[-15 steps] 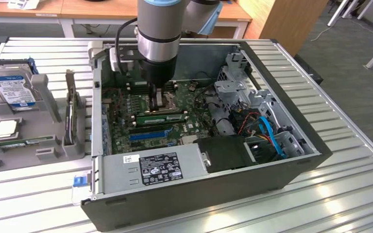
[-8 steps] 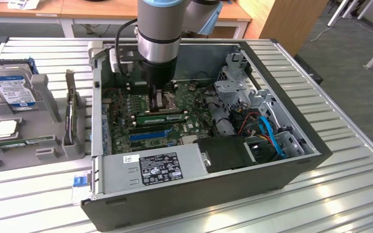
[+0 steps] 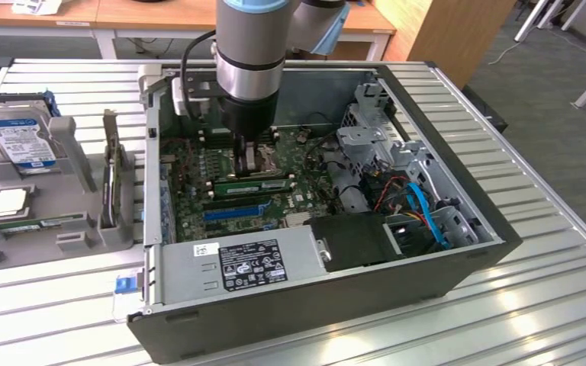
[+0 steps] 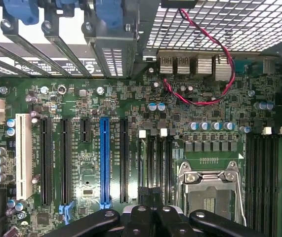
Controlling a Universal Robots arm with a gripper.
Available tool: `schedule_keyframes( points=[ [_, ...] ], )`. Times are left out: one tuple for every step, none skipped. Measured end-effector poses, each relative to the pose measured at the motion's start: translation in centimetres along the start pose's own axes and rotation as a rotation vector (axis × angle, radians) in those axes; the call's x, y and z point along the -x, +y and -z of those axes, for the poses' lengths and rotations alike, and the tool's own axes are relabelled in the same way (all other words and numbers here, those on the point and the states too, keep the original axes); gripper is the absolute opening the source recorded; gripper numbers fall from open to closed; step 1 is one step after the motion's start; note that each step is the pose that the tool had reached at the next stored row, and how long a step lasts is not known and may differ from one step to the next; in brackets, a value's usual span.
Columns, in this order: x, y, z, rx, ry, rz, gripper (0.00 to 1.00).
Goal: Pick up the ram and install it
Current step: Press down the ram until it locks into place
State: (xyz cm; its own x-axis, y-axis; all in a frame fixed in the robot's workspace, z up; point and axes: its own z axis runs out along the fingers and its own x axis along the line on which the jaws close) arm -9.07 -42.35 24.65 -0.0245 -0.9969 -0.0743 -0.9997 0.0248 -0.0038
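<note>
A: The end effector point(image 3: 249, 156) is seen closed, lowered inside the computer case point(image 3: 456, 267), nothing gripped.

B: And the ram point(image 3: 253, 185) is seated in its motherboard point(image 4: 131, 148) slot, beside it.

A lab or office workspace: wooden desks point(image 3: 120, 15) behind a slatted metal bench point(image 3: 537, 305) bearing an opened computer case point(image 3: 323, 305).

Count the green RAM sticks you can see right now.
2. One ram sits across the motherboard near the gripper; a second ram lies in the grey tray at the exterior view's left. The arm may hide others.
</note>
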Motion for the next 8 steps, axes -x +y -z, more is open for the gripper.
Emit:
schedule_keyframes(
  points=[
    [-0.01,0.00,-0.06,0.0000,0.0000,0.000,0.10],
    [-0.03,0.00,-0.14,0.0000,0.0000,0.000,0.10],
    [-0.04,0.00,-0.23,0.0000,0.0000,0.000,0.10],
    [-0.06,0.00,-0.33,0.0000,0.0001,0.000,0.10],
    [-0.08,0.00,-0.44,0.0001,0.0000,0.001,0.10],
    [-0.09,0.00,-0.54,0.0001,0.0001,0.001,0.10],
    [-0.10,0.00,-0.64,0.0001,0.0001,0.001,0.10],
    [-0.11,0.00,-0.73,0.0000,0.0000,0.001,0.10]
  ],
)
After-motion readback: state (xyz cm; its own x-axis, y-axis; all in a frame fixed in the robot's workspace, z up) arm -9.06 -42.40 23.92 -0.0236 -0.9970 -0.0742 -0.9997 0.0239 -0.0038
